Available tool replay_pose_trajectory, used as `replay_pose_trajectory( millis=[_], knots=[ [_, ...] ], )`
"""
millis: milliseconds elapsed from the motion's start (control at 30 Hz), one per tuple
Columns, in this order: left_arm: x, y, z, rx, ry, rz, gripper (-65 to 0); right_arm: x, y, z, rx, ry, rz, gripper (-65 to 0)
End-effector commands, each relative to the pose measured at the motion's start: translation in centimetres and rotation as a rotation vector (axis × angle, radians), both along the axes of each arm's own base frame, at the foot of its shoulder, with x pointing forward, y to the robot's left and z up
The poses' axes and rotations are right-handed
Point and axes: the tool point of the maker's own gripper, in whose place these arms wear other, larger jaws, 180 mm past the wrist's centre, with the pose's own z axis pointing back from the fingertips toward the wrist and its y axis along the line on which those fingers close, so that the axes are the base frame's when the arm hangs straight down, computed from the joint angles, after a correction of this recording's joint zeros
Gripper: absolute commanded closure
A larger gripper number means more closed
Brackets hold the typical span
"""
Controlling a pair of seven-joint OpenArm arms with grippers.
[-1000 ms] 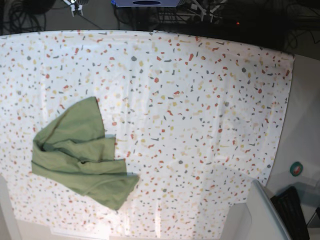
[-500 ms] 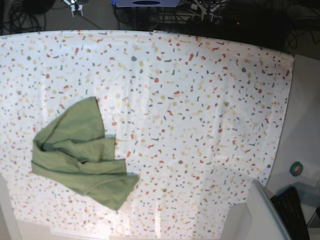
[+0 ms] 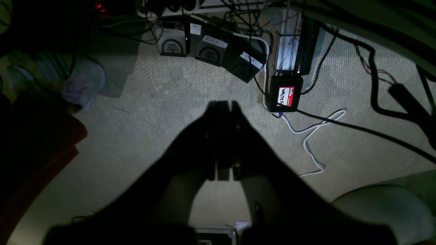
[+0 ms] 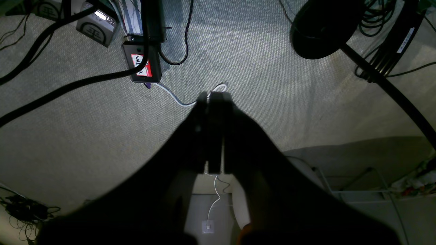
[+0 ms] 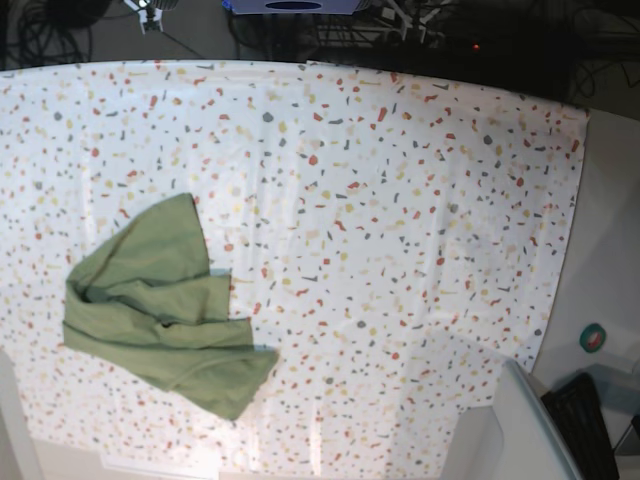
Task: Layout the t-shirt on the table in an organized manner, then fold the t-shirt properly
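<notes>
The t-shirt (image 5: 155, 320) lies crumpled at the lower left of the table (image 5: 420, 200) in the base view, long axis slanting toward lower right, so the right gripper (image 4: 214, 97) is probably nearer than the left gripper (image 3: 224, 105), though both hang closed and empty over floor.

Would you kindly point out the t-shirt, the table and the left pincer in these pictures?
t-shirt (image 5: 150, 320): base view, middle of the crumpled green fabric.
table (image 5: 400, 200): base view, bare speckled cloth right of the shirt.
left pincer (image 3: 224, 105): left wrist view, tips of the shut fingers.
</notes>
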Motion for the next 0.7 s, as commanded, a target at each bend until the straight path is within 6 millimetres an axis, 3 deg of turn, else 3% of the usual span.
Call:
replay_pose_trajectory(
  millis=[0, 133, 267, 433, 667],
  knots=[
    [-0.5, 0.2, 0.0, 0.006, 0.007, -0.003, 0.0, -0.5, -0.4, 0.1, -0.008, 0.007, 0.003, 0.0],
    [-0.5, 0.2, 0.0, 0.006, 0.007, -0.003, 0.0, -0.3, -0.7, 0.1, -0.012, 0.004, 0.005, 0.0],
    [-0.4, 0.2, 0.0, 0.006, 0.010, -0.003, 0.0, 0.2, -2.2, 0.2, -0.035, -0.005, 0.010, 0.0],
    [-0.5, 0.2, 0.0, 0.006, 0.009, -0.006, 0.0, 0.0, -2.3, 0.2, -0.037, -0.001, 0.008, 0.0],
    [-3.4, 0.5, 1.1, 0.007, -0.006, -0.018, 0.0, -2.2, -2.7, 0.6, -0.044, 0.043, 0.005, 0.0]
  ],
)
